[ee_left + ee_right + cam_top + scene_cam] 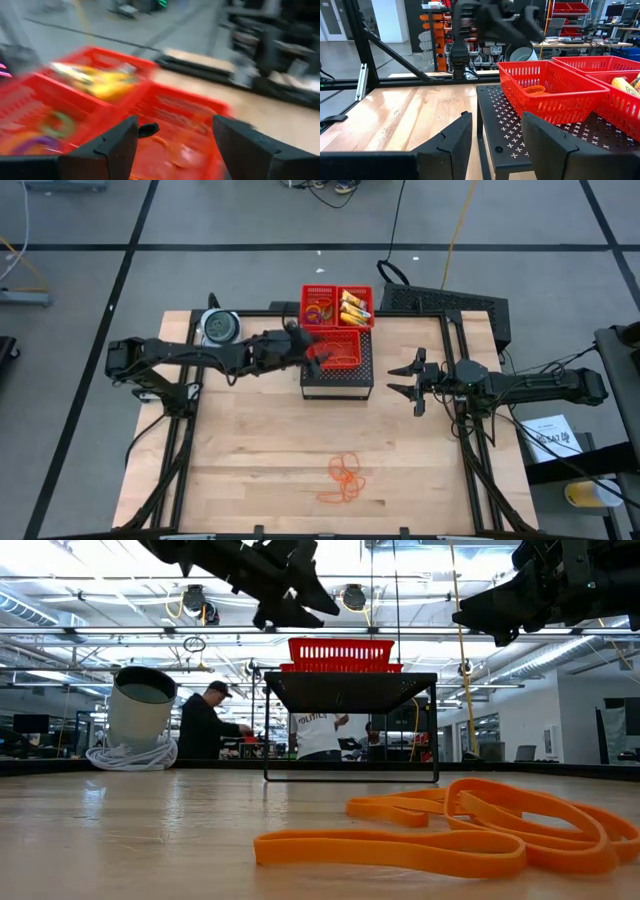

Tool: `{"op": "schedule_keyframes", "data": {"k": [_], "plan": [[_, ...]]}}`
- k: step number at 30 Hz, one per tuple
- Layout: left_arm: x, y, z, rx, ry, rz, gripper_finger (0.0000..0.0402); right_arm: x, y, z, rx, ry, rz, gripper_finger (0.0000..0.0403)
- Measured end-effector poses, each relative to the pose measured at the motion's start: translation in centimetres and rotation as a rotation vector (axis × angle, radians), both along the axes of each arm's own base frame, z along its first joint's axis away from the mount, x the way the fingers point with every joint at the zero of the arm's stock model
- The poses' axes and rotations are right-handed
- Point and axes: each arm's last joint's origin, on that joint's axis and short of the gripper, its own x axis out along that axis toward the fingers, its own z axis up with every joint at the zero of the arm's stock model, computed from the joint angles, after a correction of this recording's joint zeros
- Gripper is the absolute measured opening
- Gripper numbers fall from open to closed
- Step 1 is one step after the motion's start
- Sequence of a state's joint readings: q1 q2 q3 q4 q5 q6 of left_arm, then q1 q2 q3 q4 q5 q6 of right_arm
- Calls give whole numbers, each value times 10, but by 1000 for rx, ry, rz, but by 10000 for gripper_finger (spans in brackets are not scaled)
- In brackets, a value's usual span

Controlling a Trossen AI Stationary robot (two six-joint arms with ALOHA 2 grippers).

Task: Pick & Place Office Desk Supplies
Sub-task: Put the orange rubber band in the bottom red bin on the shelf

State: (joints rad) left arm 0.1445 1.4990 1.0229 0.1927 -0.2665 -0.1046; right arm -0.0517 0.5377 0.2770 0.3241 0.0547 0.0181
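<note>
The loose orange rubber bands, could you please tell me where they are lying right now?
In the high view, the orange rubber bands lie tangled on the bare wooden table, toward its near edge, apart from the red mesh baskets and both grippers.

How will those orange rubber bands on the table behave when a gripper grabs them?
The rubber bands are thin flat loops lying slack, so they will probably droop and stretch rather than hold shape. They overlap in a tangle, so lifting one may drag others along. They lie nearly flush with the table, so fingers may slide over them.
</note>
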Motion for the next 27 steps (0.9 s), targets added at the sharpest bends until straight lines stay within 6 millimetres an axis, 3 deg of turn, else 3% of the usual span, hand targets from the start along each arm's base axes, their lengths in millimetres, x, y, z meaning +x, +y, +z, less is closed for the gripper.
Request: {"op": "schedule_keyframes", "data": {"k": [7, 17, 27], "plan": [[1, -39, -12, -108, 111, -289, 253, 0, 0, 0, 7, -1, 0, 160], [-1, -105, -22, -168, 184, -461, 261, 0, 1, 1, 52, -20, 33, 160], [15, -158, -74, -195, 286, -566, 246, 19, 14, -1, 101, -44, 252, 160]]}}
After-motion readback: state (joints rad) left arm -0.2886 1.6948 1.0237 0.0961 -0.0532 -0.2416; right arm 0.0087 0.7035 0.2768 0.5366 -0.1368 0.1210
